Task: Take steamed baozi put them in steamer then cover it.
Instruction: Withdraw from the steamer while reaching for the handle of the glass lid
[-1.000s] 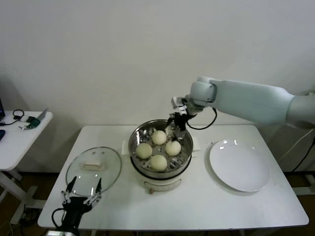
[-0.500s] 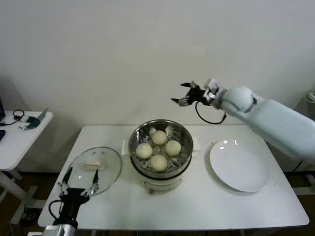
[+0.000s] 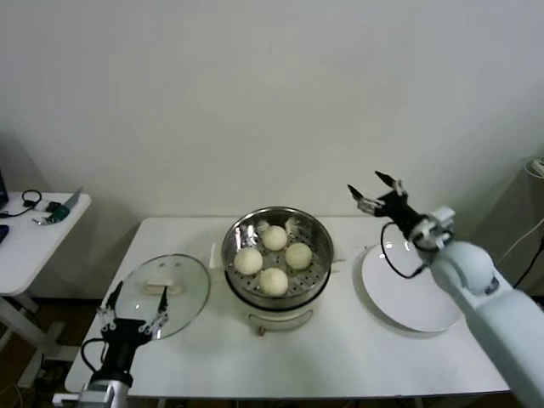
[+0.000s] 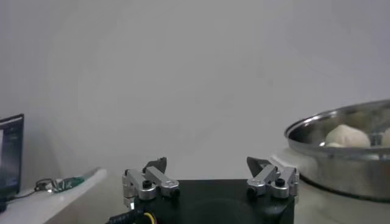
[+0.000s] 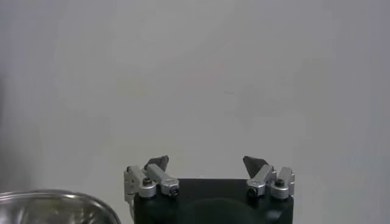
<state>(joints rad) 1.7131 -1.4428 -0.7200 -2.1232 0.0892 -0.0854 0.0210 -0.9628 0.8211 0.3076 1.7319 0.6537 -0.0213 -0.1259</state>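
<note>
Four smooth cream-white steamed buns (image 3: 274, 258) sit clustered on the perforated tray inside the round shiny stainless-steel steamer pot (image 3: 278, 268), centre of the head view, on the white table (image 3: 340, 357). Pot uncovered. Round clear glass lid with cream bar handle (image 3: 162, 294) lies flat at lower left, near the table's front-left edge, apart from the pot. Left gripper (image 3: 133, 312) hovers over the lid's near rim, fingers spread, holding nothing. Flat white round plate (image 3: 413, 286) at right, bare, just beside the pot. Right gripper (image 3: 379, 193) raised above the plate's far edge, fingers spread, empty. Open tabletop along the front edge.
</note>
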